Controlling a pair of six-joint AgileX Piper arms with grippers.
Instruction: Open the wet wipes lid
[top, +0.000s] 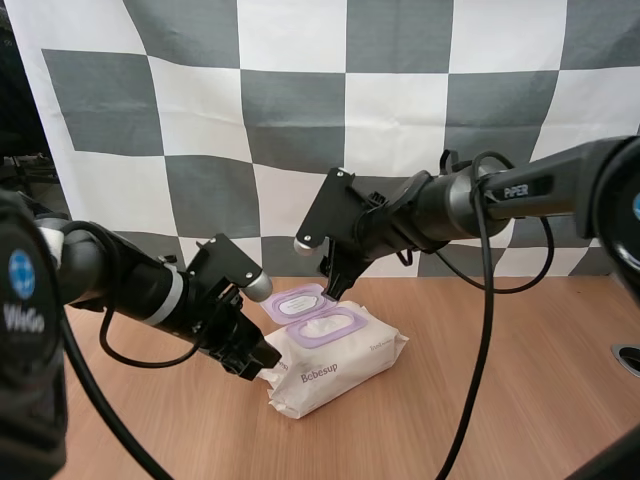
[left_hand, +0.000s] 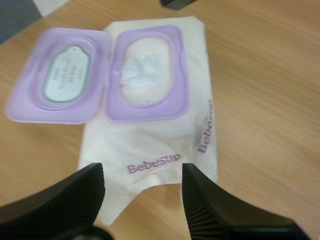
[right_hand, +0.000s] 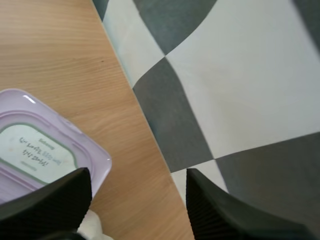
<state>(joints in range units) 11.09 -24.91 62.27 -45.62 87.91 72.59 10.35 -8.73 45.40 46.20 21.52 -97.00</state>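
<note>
Purple lid (top: 297, 303) stands flipped open above the wooden table (top: 520, 380), at the far-left side of the wet wipes pack (top: 335, 365) sitting mid-table. My right gripper (top: 335, 288) hangs just above that lid, fingers apart and empty, while my left gripper (top: 262, 362), also spread, straddles the pack's near-left end. I'd judge the risk is either one snagging on withdrawal: knocking the flap shut or dragging the soft pack.
</note>
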